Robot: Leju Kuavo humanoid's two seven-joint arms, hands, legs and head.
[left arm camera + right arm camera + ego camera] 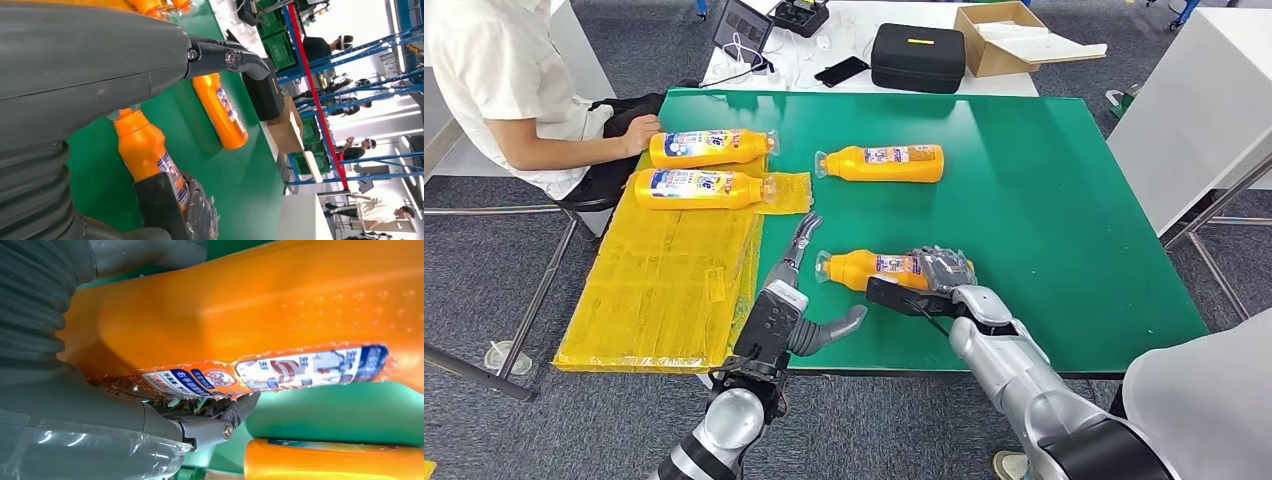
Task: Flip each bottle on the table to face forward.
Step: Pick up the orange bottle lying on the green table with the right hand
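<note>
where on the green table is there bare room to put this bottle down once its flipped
The widest bare patch is the green table's right half, beyond the held bottle and the far single bottle. A narrower strip lies between those two. It is crowded on the left: two bottles on the yellow sheet, with the left hand beside it.

A workshop-like lab: blue steel racking (pixel 350 60) with green crates (pixel 280 40), and white worktables (pixel 904 75).
</note>
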